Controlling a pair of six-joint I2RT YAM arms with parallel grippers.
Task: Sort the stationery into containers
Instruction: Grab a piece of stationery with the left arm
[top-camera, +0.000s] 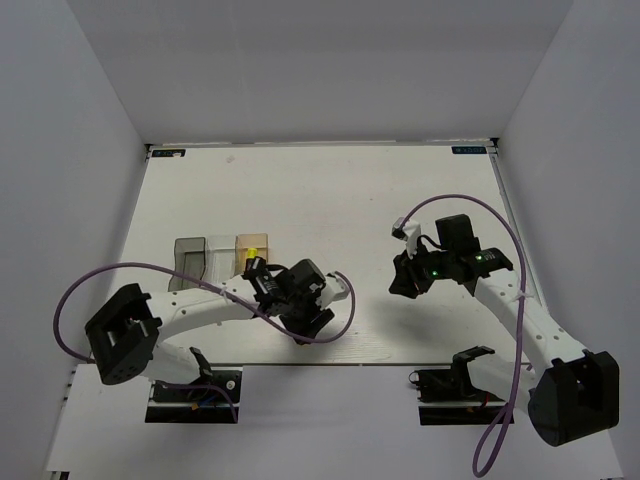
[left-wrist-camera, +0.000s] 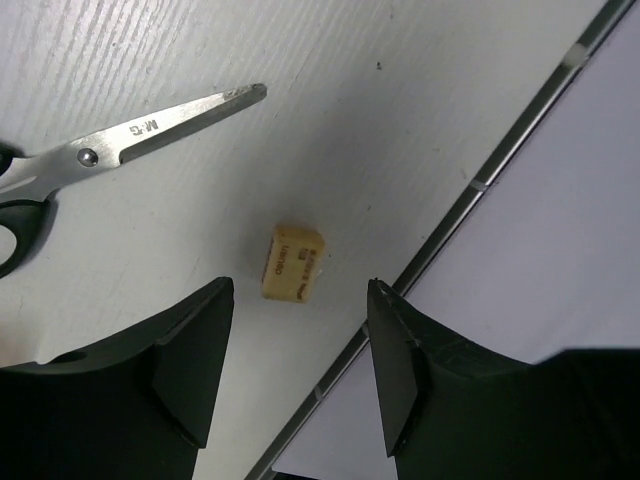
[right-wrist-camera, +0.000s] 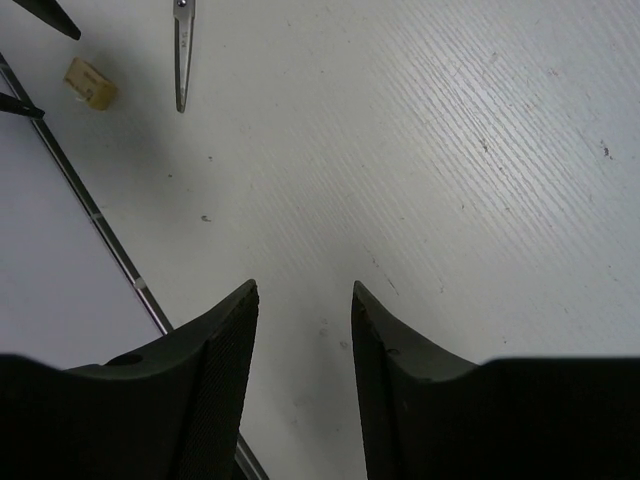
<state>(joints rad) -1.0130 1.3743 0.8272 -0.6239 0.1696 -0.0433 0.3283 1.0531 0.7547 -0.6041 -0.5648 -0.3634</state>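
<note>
Left gripper jaws spread, empty; beige block on table just at its 12 o'clock, scissors at 10 o'clock. Right gripper also spread, empty.

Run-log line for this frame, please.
left hand open, lined up on beige block | scissors nearby | right hand open, empty

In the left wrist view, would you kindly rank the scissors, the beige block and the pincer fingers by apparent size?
1. Pincer fingers, though nearness to the camera inflates them.
2. Scissors, partly cut off at the frame edge.
3. Beige block, clearly smallest.
</note>
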